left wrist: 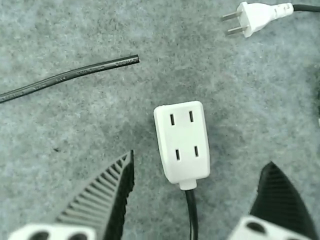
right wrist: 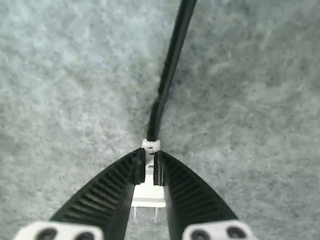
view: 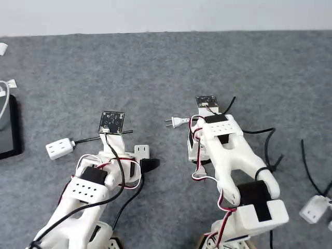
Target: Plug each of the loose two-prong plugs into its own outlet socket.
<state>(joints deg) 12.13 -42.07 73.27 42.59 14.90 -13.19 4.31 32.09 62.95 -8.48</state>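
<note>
My left gripper (left wrist: pixel 200 157) is open just above the grey mat, its fingers either side of a white outlet socket (left wrist: pixel 181 142) with two pairs of slots; the socket (view: pixel 141 151) and the gripper (view: pixel 146 160) lie near the table's middle. A loose white two-prong plug (left wrist: pixel 255 15) lies past it, prongs pointing left (view: pixel 179 122). My right gripper (right wrist: pixel 149 152) is nearly shut just above another white plug (right wrist: pixel 149 192), its black cord (right wrist: pixel 172 60) running away over the mat. The right arm (view: pixel 228 150) hides that plug from above.
A second white outlet (view: pixel 59 148) lies at the left, its black cord (left wrist: pixel 70 75) ending in a cut tip. A third outlet (view: pixel 314 207) and loose black cords (view: pixel 306 166) lie at the right edge. A black device (view: pixel 8 127) sits at the left edge.
</note>
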